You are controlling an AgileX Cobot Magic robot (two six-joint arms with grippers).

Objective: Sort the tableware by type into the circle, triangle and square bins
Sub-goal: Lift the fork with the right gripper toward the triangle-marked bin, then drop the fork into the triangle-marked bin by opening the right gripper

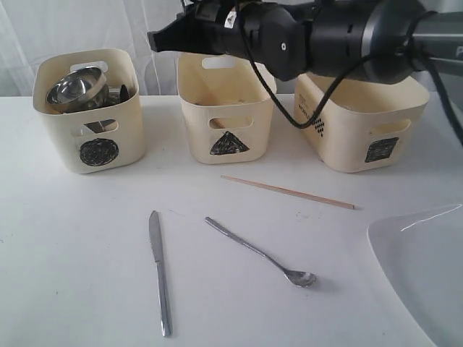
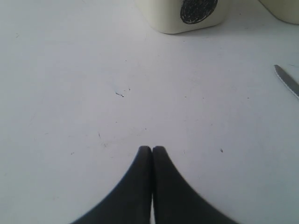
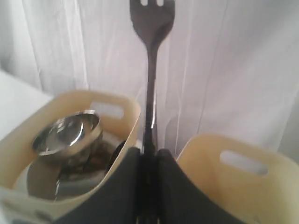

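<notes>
Closest to me, the knife (image 1: pixel 160 271) lies at 7 o'clock on the white table (image 1: pixel 72 253), blade pointing away toward the bins. The large white square plate (image 1: pixel 427 267) fills the 4 o'clock corner and runs past the picture's edge. The spoon (image 1: pixel 257 251) lies slantwise between them, touching neither, and 1 chopstick (image 1: pixel 288 191) lies just beyond it, apart from the bin fronts.

Bare tabletop stretches from the knife out to 9 o'clock, and an open strip separates the cutlery from the 3 bins. These are the circle bin (image 1: pixel 90 141) at 10 o'clock with a steel bowl (image 1: pixel 76 88) inside, the triangle bin (image 1: pixel 224 119) at 12, and the square bin (image 1: pixel 354 137) at 2.

The right arm reaches in from 2 o'clock above the bin rims. The right gripper (image 1: pixel 160 40) hangs high over the gap between the circle and triangle bins.

Only the right wrist view shows the load: the jaws are clamped on the handle of the fork (image 3: pixel 150 70), tines toward the curtain (image 3: pixel 224 70).

Only the left wrist view shows the left gripper (image 2: pixel 152 149): fingers pressed together, holding nothing, above bare table near the circle bin's front.
</notes>
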